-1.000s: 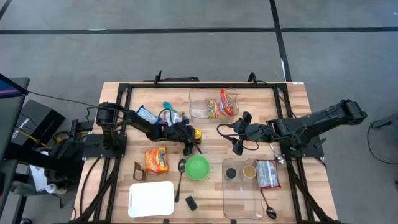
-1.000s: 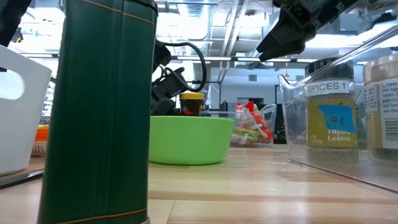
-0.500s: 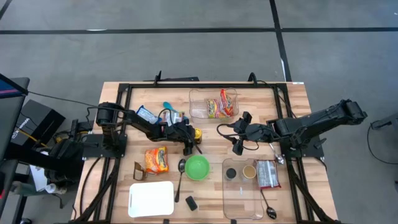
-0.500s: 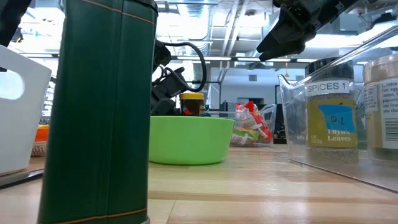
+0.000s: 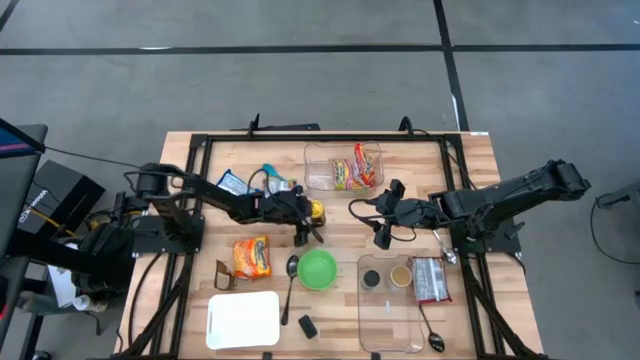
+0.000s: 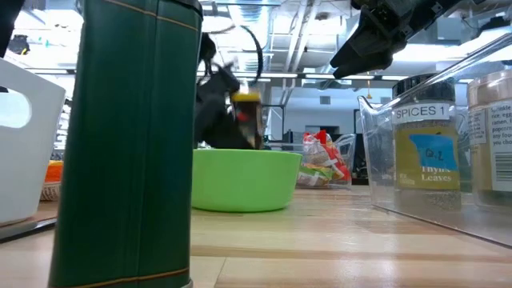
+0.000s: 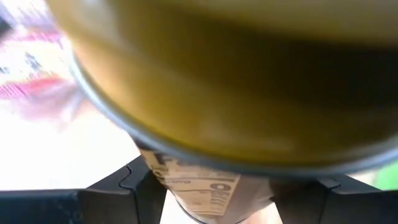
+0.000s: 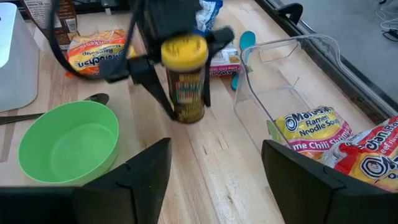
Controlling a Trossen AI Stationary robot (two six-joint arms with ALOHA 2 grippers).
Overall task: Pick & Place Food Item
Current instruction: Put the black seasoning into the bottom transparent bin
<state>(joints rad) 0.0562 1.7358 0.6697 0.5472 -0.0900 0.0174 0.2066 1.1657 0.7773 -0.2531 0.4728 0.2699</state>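
1. Left gripper [image 5: 304,219] pinches yellow-lidded jar [image 8: 184,78], held just above the table [image 5: 470,160] beside the green bowl [image 5: 317,268].
2. Ramen packets [image 5: 356,167] lie in clear bin [image 5: 318,166].
3. Right gripper [image 5: 381,215] hovers mid-table, fingers spread.

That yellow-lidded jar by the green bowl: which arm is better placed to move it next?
Left. The left gripper already clamps the jar beside the green bowl; the right gripper hangs open, apart.
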